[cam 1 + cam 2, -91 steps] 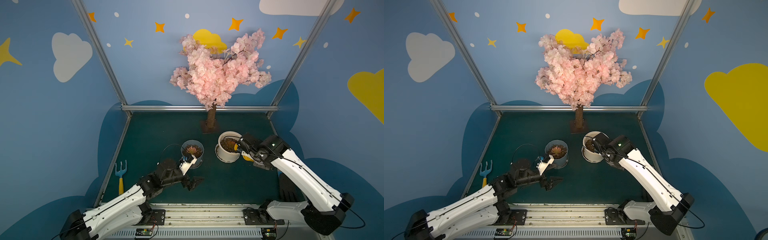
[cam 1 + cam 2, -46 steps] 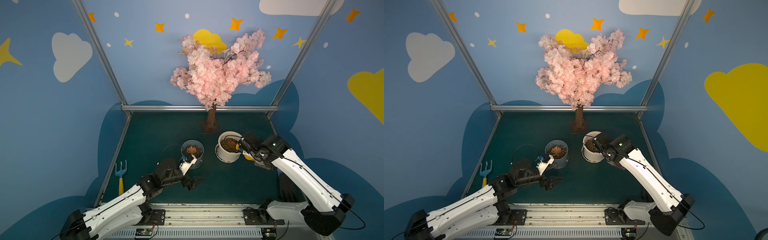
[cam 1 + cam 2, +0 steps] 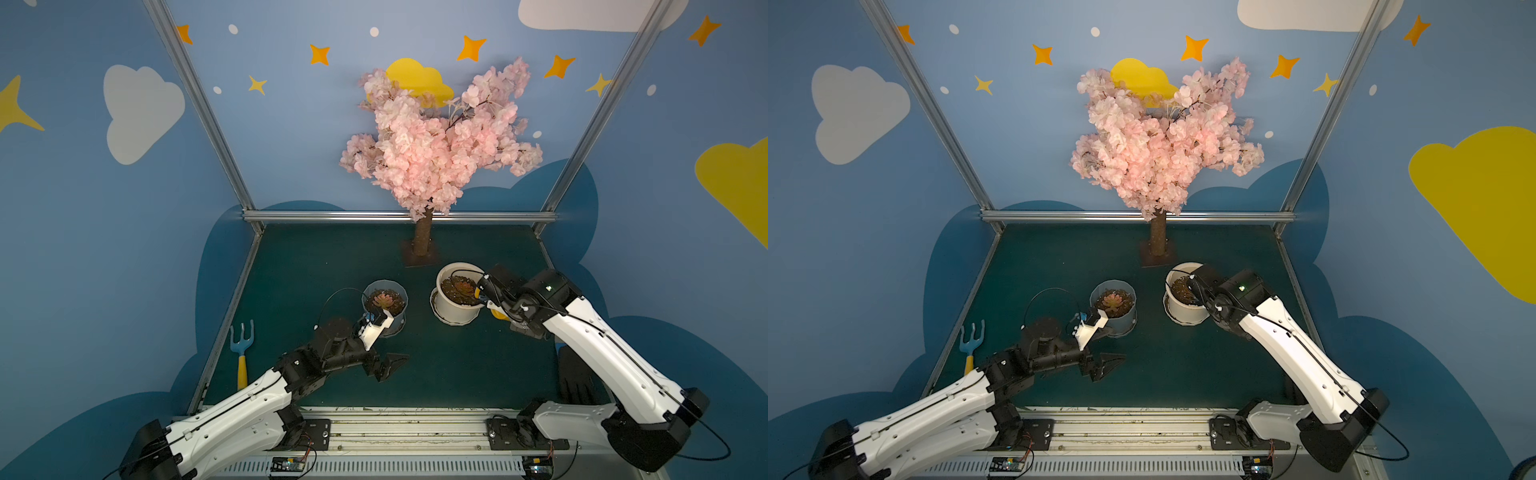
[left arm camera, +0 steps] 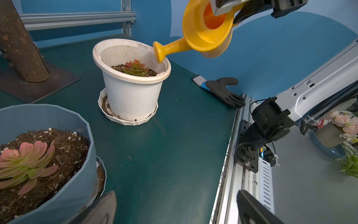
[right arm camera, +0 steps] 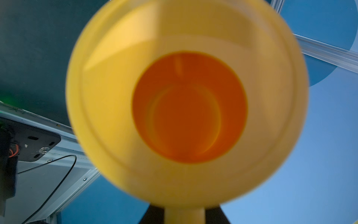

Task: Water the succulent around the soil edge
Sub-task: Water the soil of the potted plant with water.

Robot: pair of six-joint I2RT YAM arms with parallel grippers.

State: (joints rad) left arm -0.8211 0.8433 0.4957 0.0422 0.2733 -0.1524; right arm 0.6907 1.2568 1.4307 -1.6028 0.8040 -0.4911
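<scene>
Right gripper (image 5: 184,215), closed on the handle of a yellow plastic watering can (image 4: 207,31), held the can tilted beside a round white plastic pot (image 4: 133,97). This pot stood in a white saucer (image 4: 127,119) right of the tabletop's centre, toward the rear edge. The can's spout head (image 4: 159,52) hung over the pot's rim on the side facing the right edge, above and beside a small red-green succulent (image 4: 135,67) rooted in dark soil; contact between spout and rim could not be judged. Left gripper (image 3: 384,365), jaws spread wide and holding nothing, hovered low toward the front edge, just in front of a blue-grey faceted pot (image 4: 81,174) containing a pink-green rosette succulent (image 4: 25,163). An artificial pink blossom tree (image 3: 432,141) stood at the rear edge, a blue garden fork with a yellow handle (image 3: 242,349) lay along the left edge, and a black glove (image 4: 222,90) lay at the right edge.
</scene>
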